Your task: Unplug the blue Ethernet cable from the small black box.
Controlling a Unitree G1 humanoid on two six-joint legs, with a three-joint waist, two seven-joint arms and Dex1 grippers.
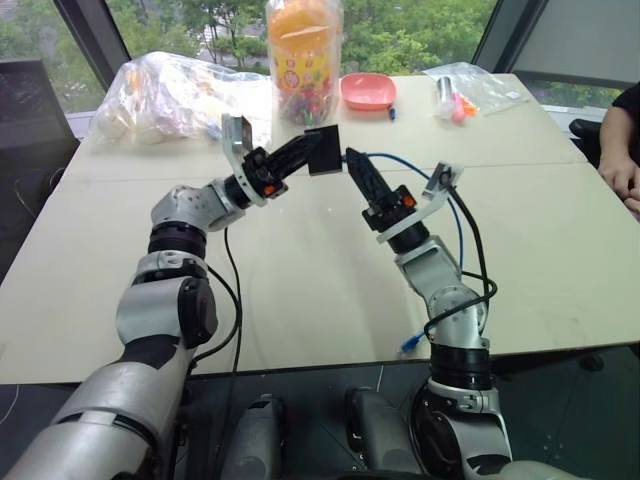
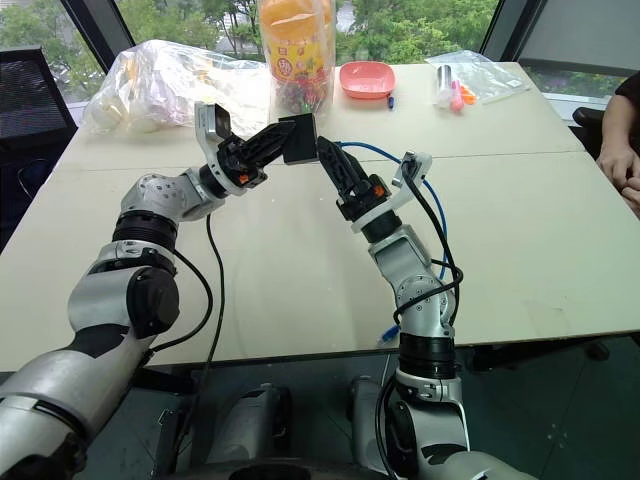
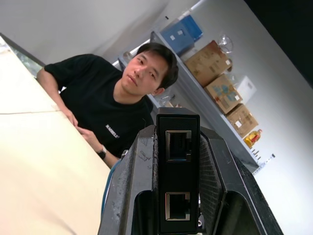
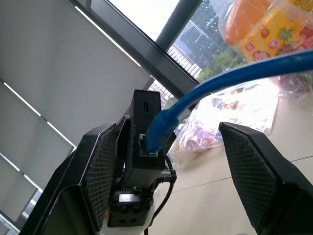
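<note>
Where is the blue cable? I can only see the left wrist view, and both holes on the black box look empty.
Observer: The blue Ethernet cable is plugged into the far side of the small black box, facing the right gripper.
Operator: Is that gripper holding it?
Observer: No. Its jaws stand open on either side of the cable.
Operator: Where does the cable go?
Observer: It arcs behind the right arm, and its other end lies at the near edge of the table.

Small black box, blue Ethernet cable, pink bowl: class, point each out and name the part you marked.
small black box [image 1: 324, 150], left eye view, its flat face.
blue Ethernet cable [image 4: 157, 131], right wrist view, its plug boot.
pink bowl [image 1: 368, 92], left eye view, its rim.
</note>
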